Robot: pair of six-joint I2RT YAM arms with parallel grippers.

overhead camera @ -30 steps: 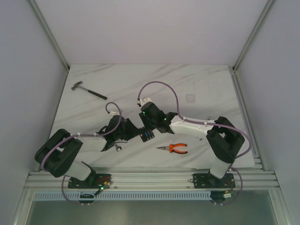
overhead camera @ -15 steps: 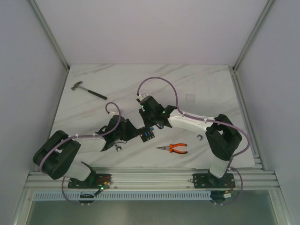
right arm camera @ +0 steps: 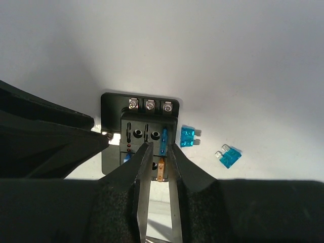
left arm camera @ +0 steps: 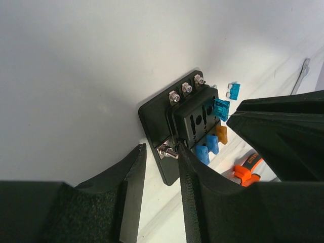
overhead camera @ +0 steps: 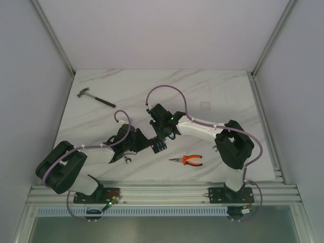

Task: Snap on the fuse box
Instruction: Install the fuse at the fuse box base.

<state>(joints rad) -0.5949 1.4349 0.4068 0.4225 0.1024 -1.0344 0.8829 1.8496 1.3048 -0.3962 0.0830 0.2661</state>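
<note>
The fuse box is a small black square box lying flat near the table's middle front. The left wrist view shows its face with blue and orange fuses and three screws. My left gripper is open at the box's left edge; its tips straddle the base plate's corner and a bolt, the right finger against the box side. My right gripper hovers over the box from behind. Its jaws stand narrowly apart, with a seated orange fuse showing in the gap, untouched.
Orange-handled pliers lie right of the box. Two loose blue fuses lie beside it. A small wrench is front-left, a hammer far left, and a faint clear piece back right.
My right arm has shifted slightly and its gripper has turned a little over the fuse box. The left gripper has stayed at the box's edge.
</note>
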